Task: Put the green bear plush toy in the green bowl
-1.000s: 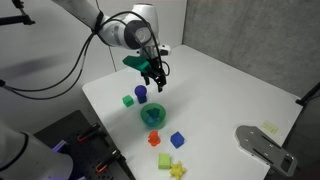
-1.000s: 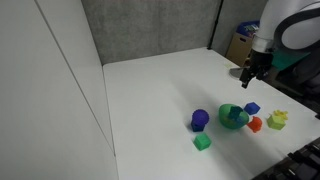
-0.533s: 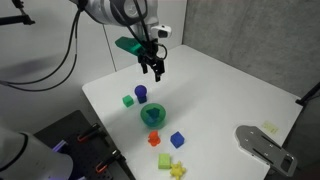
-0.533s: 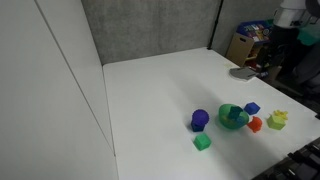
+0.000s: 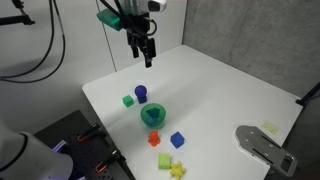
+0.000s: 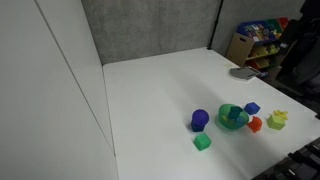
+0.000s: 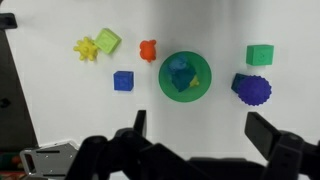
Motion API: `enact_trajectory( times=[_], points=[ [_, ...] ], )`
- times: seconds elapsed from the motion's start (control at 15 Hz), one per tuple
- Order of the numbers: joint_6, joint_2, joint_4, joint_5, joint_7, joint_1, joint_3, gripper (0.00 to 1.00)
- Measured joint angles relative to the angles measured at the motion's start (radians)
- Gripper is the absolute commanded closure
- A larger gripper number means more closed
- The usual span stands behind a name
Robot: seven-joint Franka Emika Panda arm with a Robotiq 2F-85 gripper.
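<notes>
The green bowl (image 5: 143, 117) sits near the front of the white table, and it also shows in an exterior view (image 6: 224, 121) and in the wrist view (image 7: 185, 96). The dark teal-green bear plush toy (image 7: 181, 75) lies inside the bowl, seen as a bluish lump in both exterior views (image 5: 153, 114) (image 6: 235, 116). My gripper (image 5: 145, 58) hangs high above the table, behind the bowl, open and empty. In the wrist view its fingers (image 7: 200, 125) are spread wide with the bowl far below.
Next to the bowl are a purple spiky ball on a dark blue block (image 7: 252, 89), a green cube (image 7: 260, 54), a blue block (image 7: 123, 81), a small orange toy (image 7: 148, 49), a yellow-green cube (image 7: 108, 41) and a yellow piece (image 7: 86, 48). A grey wall stands behind the table.
My gripper has risen from well above the table to even higher over it and moved back from the bowl. It has moved toward the edge of one exterior view. The toy stays in the bowl.
</notes>
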Motion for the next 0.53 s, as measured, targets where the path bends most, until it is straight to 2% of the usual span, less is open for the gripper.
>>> enact_trajectory(
  times=[0.27, 0.53],
  points=[
    [-0.067, -0.061, 0.011, 0.001, -0.010, -0.004, 0.001, 0.00],
    [-0.082, -0.070, 0.010, 0.004, -0.021, -0.007, 0.001, 0.00]
  ],
)
